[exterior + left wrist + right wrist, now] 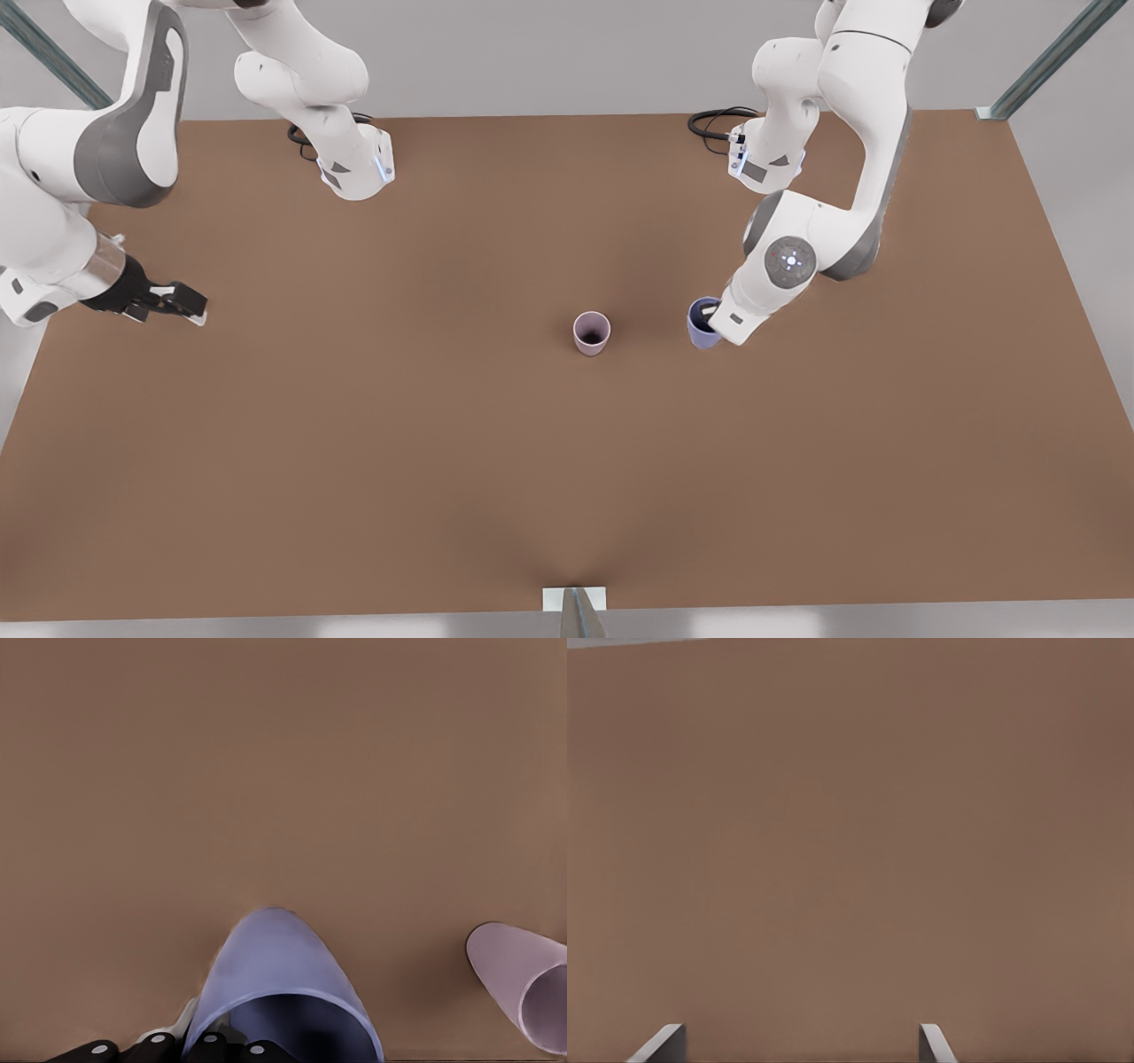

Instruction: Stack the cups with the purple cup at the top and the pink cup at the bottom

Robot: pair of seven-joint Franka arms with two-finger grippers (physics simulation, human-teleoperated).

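A: Where was the left end effector (pixel 706 321)?
B: At the purple cup (pixel 702 324), right of centre in the front view, fingers (pixel 209 1047) over the rim. Whether it gripped, I couldn't tell.
A: The pink cup (pixel 591 333)?
B: Upright on the desk (pixel 443 443), near the purple one but apart, on its left.
A: The right end effector (pixel 182 303)?
B: Waiting spread wide at the front view's far left, above bare desk.

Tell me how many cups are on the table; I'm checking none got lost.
2. The pink cup stands free mid-table. The purple cup stands toward the front view's right of it, at the left gripper. The right gripper waits far off.
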